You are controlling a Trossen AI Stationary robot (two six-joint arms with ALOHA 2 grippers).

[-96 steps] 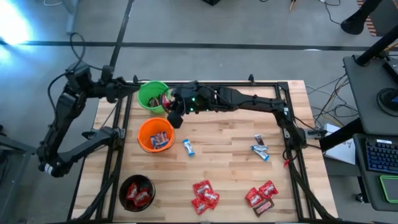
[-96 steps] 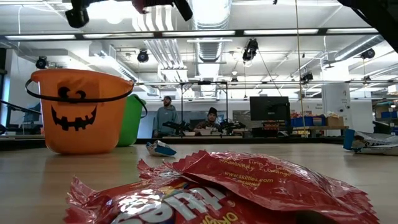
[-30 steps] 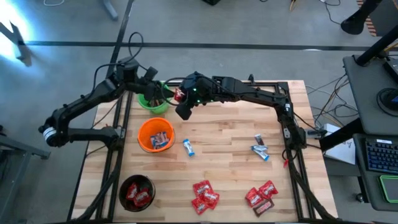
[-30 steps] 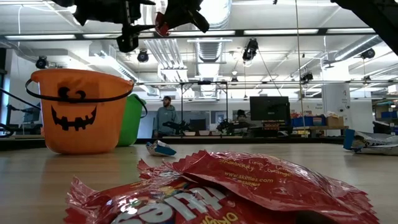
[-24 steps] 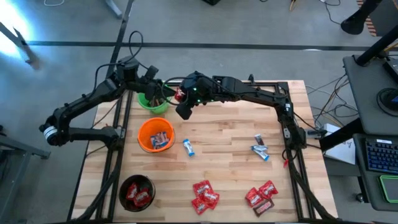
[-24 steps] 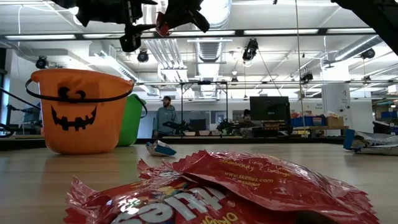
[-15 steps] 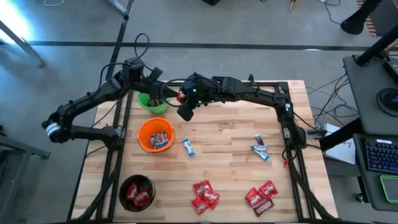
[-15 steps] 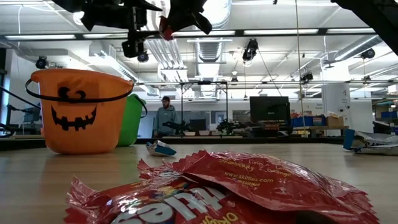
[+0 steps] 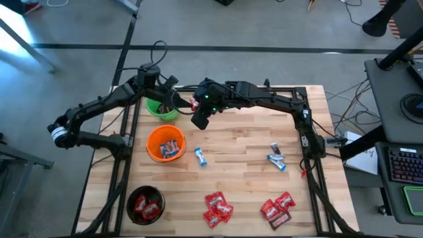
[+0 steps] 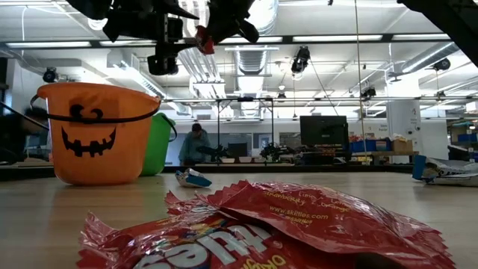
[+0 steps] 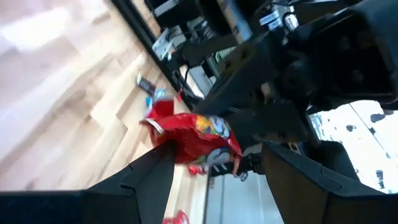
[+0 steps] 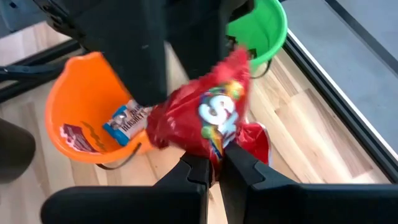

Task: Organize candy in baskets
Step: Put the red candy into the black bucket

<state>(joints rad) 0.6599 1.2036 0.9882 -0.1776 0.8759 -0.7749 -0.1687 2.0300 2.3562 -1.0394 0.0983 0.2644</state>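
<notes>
My right gripper (image 9: 196, 106) hangs above the table beside the green bucket (image 9: 158, 109), shut on a red candy packet (image 12: 208, 118). The packet also shows high up in the low view (image 10: 202, 39). My left gripper (image 9: 175, 100) reaches over the green bucket toward that packet. It is open, and in its wrist view (image 11: 217, 150) the red packet (image 11: 193, 140) lies just ahead between the two fingers; I see no touch. The orange bucket (image 9: 165, 143) holds blue-and-white candy. The black bucket (image 9: 145, 203) holds red candy. My right gripper pinches the red packet between its two fingers at one end (image 12: 214, 146), the fingers slanting down from the table's right side. The packet is lifted clear of the table and stands out beyond the fingertips, crumpled.
Loose candy lies on the wood: a blue piece (image 9: 200, 156), a blue pair (image 9: 277, 157), a red cluster (image 9: 217, 208) and red and brown ones (image 9: 277, 208). A black metal frame (image 9: 304, 132) borders the table. A person stands in the room behind (image 10: 196, 146).
My left gripper has moved toward the table's right, over the green bucket and closer to the red packet. My right gripper, still shut on the packet, has drifted slightly rightward and a little lower.
</notes>
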